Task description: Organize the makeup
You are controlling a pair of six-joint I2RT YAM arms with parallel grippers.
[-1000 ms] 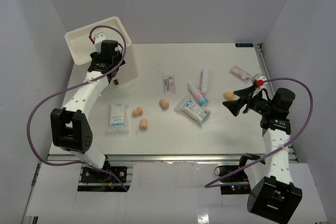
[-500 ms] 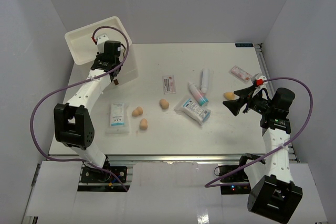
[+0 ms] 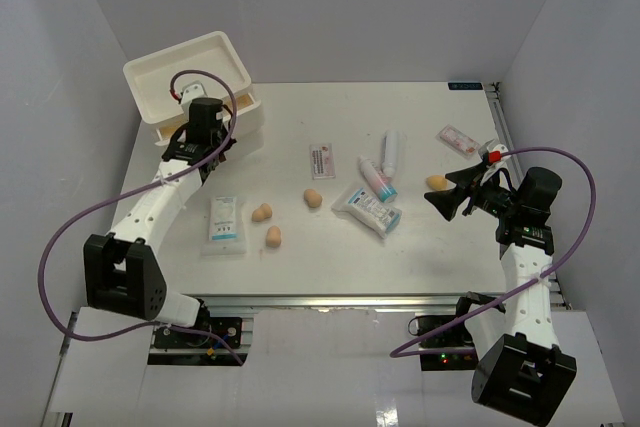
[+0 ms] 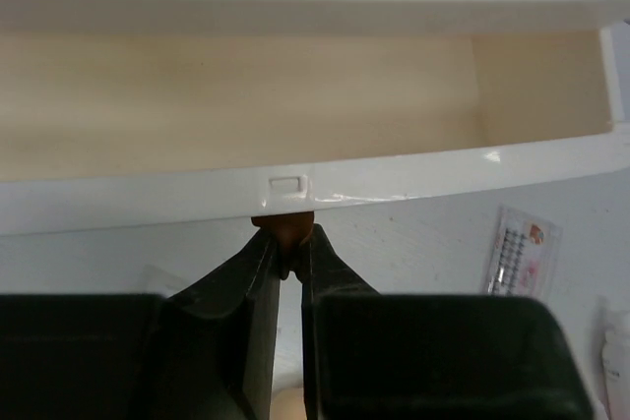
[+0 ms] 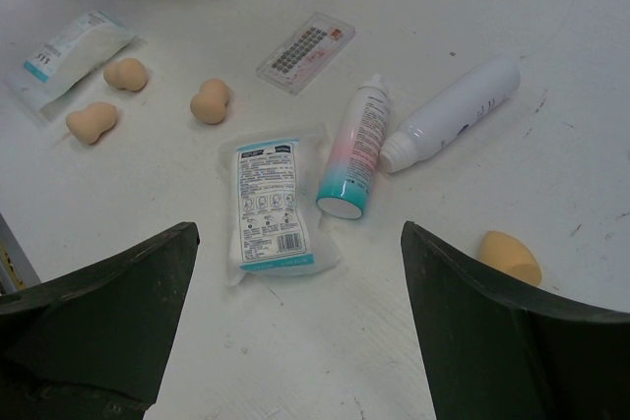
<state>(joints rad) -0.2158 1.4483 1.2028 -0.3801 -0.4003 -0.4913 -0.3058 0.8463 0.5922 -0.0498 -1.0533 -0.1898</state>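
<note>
The makeup (image 3: 313, 197) is lying loose; the drawer pull (image 4: 283, 224) is being pinched.
The tan sponges (image 3: 262, 212), tubes (image 3: 376, 178) and sachets (image 3: 367, 209) are lying mid-frame; the left gripper (image 4: 283, 243) is clenching the pull, mostly hidden, on the drawer box (image 3: 190, 72) upper left; the right gripper (image 3: 442, 193) is hanging agape.

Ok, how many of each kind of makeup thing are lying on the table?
Sponges: 4
Tubes: 2
Sachet packs: 2
Flat packets: 2
Total: 10
</note>
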